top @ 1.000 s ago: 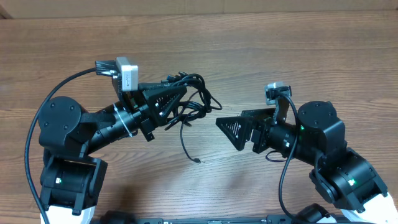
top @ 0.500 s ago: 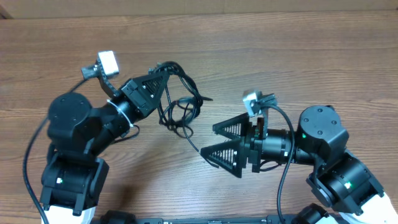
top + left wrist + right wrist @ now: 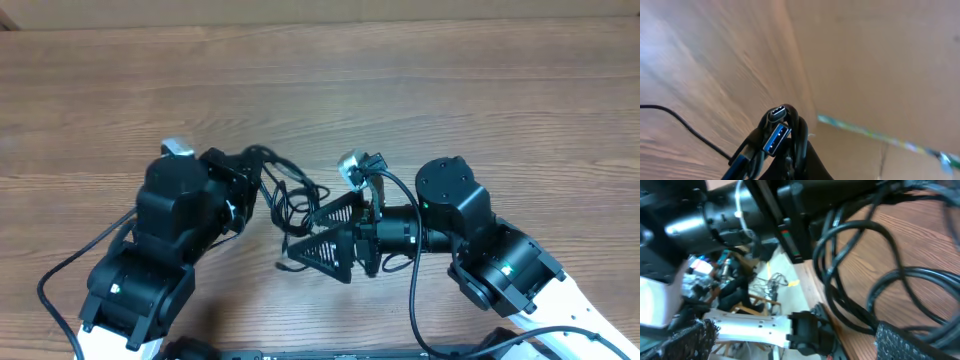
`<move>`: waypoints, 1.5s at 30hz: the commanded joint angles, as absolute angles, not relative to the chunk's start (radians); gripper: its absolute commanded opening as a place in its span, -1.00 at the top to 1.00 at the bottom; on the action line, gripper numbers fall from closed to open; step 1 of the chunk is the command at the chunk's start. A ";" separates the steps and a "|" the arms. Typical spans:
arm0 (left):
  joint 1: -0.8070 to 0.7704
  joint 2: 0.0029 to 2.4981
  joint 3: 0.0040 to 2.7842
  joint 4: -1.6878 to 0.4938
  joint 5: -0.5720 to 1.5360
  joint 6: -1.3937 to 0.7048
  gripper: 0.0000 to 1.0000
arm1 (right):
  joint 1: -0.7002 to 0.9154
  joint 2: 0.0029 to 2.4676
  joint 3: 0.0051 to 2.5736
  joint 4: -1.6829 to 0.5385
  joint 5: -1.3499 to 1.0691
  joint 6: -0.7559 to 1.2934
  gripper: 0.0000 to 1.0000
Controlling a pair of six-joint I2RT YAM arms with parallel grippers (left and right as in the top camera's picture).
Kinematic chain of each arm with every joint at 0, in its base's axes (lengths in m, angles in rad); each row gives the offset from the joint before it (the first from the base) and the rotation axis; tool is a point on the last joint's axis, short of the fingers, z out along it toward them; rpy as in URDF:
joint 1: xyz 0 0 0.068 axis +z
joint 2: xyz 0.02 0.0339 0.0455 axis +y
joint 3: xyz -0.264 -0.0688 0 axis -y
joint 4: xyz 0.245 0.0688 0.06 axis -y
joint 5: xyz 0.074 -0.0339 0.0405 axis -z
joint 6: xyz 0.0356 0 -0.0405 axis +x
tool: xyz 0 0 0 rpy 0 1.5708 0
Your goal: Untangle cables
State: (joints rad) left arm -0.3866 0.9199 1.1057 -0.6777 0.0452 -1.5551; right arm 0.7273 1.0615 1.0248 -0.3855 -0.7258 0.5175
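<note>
The cables [image 3: 287,196] are thin black cords, looped in a tangle at the table's middle, with one strand trailing toward the front edge. My left gripper [image 3: 250,186] is shut on the bundle's left side. In the left wrist view the cables [image 3: 796,131] stick up from the shut left gripper [image 3: 792,167], with a blue-tongued USB plug [image 3: 775,139] and a rounded plug above it. My right gripper [image 3: 301,234] stands open just right of the tangle. In the right wrist view cable loops [image 3: 850,275] lie ahead of the open right gripper [image 3: 800,347], over its right fingertip [image 3: 912,342].
The left arm's body [image 3: 170,225] fills the near left, and the right arm [image 3: 470,235] the near right. Both arms' own thick black wires hang beside them. Bare wooden table [image 3: 450,90] stretches behind. A cardboard wall [image 3: 875,65] stands beyond the table's edge.
The left arm has swung round and drawn the cable bundle nearer and slightly to the left. The right gripper has moved left up to the tangle, still open.
</note>
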 commanded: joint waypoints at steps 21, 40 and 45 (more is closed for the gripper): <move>-0.394 1.036 1.123 -0.759 0.210 -1.788 0.92 | 0.846 1.132 1.034 -0.405 -0.517 0.392 -1.00; -0.393 1.036 1.123 -0.759 0.303 -1.788 0.92 | 0.846 1.156 1.034 -0.410 -0.373 0.358 -0.10; -0.393 1.036 1.123 -0.761 0.194 -1.787 0.92 | 0.846 1.156 1.034 -0.418 -0.385 0.358 0.41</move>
